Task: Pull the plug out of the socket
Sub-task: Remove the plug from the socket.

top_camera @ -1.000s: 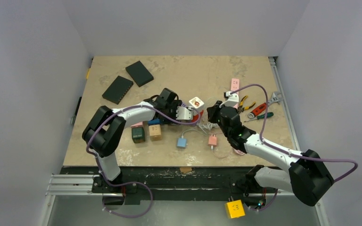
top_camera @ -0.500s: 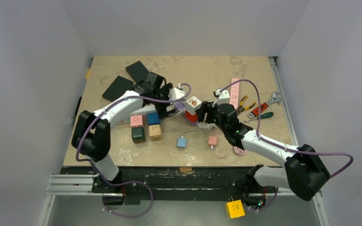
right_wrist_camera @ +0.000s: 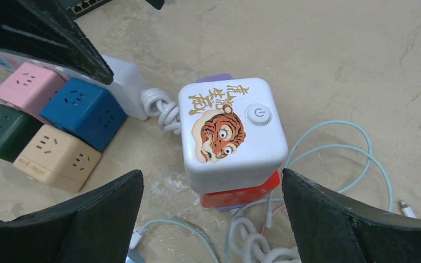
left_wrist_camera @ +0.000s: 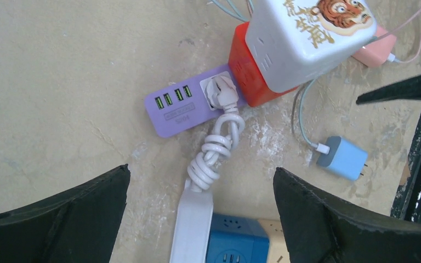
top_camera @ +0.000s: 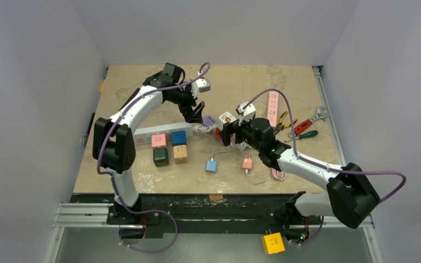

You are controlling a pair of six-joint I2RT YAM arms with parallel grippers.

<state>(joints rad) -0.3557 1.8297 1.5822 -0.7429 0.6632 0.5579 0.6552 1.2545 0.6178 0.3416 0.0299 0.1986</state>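
At the left of the table [top_camera: 241, 82], the left gripper [top_camera: 195, 112] has been lifted up and back toward the far side. Its fingers are spread wide, with nothing held between them. Below it, the purple strip [left_wrist_camera: 178, 112] is seen lying flat near the table's middle. The white plug [left_wrist_camera: 221, 90] is seated in the strip's socket, and its knotted cord [left_wrist_camera: 214, 148] trails left to the white power strip. Just right of that plug, the tiger cube [left_wrist_camera: 307, 38] is stacked on a red block [left_wrist_camera: 252, 74] pushed into the same strip. Further right, the right gripper [right_wrist_camera: 212, 174], clamped a second ago, has been opened wide and hangs empty above the cube. Both holds have thus been released, yet the plug appears not to have been pulled free. A fresh grasp is judged to be needed.
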